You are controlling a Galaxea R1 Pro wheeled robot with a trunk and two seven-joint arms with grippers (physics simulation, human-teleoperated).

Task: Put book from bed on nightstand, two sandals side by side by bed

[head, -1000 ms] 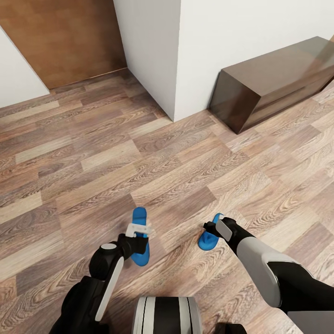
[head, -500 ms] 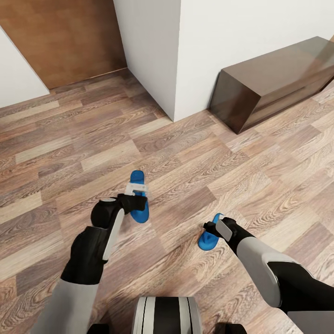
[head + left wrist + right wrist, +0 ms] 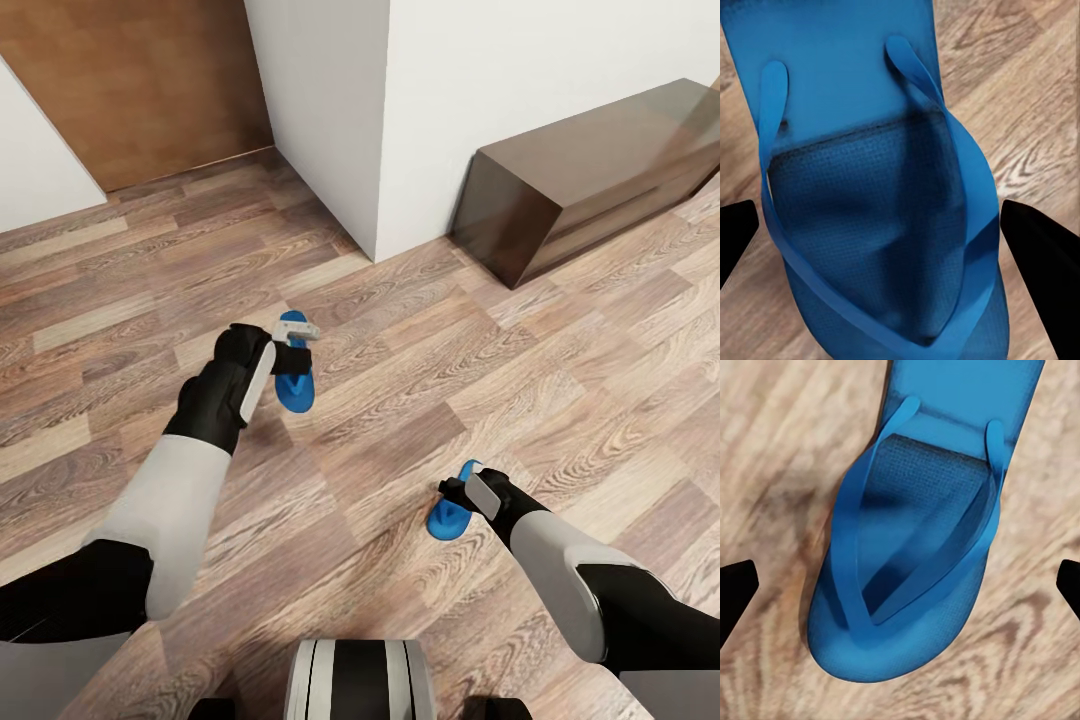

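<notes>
Two bright blue sandals are over the wood-plank floor. My left gripper (image 3: pixel 299 350) is shut on the left sandal (image 3: pixel 294 388), reaching out well ahead of me; in the left wrist view this sandal (image 3: pixel 870 187) spans the gap between both dark fingers (image 3: pixel 1039 262). The right sandal (image 3: pixel 447 520) lies flat on the floor, toe end towards me. My right gripper (image 3: pixel 462 494) hangs right over it, open; in the right wrist view the fingertips (image 3: pixel 735 585) stand well clear of each side of the sandal (image 3: pixel 915 562). The book, bed and nightstands are out of view.
A long glossy dark-brown cabinet (image 3: pixel 590 170) stands against the white wall at the right rear. A white wall corner (image 3: pixel 330 120) juts out ahead, with a wooden door (image 3: pixel 140 80) to its left. My base (image 3: pixel 355 680) is at the bottom edge.
My left arm has stretched forward, carrying the left sandal away from my base towards the wall corner. The right arm and the right sandal have stayed put.
</notes>
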